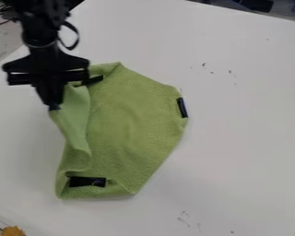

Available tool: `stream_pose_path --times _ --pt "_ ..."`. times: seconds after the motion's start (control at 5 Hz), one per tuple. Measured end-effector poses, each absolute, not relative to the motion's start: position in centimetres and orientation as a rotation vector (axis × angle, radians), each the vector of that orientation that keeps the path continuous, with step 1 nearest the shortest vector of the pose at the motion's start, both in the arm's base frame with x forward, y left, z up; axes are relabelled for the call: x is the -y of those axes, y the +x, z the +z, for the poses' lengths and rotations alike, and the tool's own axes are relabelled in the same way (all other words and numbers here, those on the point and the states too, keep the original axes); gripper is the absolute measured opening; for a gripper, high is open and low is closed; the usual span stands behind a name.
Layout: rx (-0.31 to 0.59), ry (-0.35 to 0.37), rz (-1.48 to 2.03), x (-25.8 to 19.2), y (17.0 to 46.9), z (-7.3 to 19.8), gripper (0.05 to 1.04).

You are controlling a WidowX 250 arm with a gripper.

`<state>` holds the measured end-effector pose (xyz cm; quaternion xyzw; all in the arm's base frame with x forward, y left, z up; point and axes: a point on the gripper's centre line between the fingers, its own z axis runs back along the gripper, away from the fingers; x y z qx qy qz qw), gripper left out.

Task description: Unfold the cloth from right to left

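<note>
- The green cloth (131, 120) lies on the white table (242, 138), below and to the view's right of the arm. Its broad middle rests flat, which likely gives the lifted side some weight to pull against.
- Along the cloth's left side a loose flap (79, 124) stands up off the layer beneath, probably because it is held at its upper end and free lower down.
- The black gripper (53, 108) is at the cloth's upper left edge, its fingers together and, as far as I can judge, clamped on the fabric. A hold at the very edge makes sense: it should lead the flap leftward without dragging the whole cloth.
- Black strips sit at the cloth's margins: one at its right corner (182, 107), another near its lower left (79, 182) (they look like tape, perhaps corner marks, though I can't be certain).
- The arm (42, 32) comes in above the cloth's upper left, a placing that suits a leftward pull.
- The unfolding looks well along, but the left side needs laying down. Letting go too high could let the flap drop back on the cloth.
- Beyond the cloth's lower left is a small orange-yellow thing (13, 231), apart from the work.
</note>
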<state>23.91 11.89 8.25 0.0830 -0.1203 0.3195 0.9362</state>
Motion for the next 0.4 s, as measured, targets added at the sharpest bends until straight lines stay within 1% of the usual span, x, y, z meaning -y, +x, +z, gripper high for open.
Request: stream_pose_path --times 0.2,0.4 --pt "0.232 0.173 0.691 -13.8 21.6 7.0 0.091" --pt "0.245 0.156 0.704 -15.7 19.9 5.6 0.091"
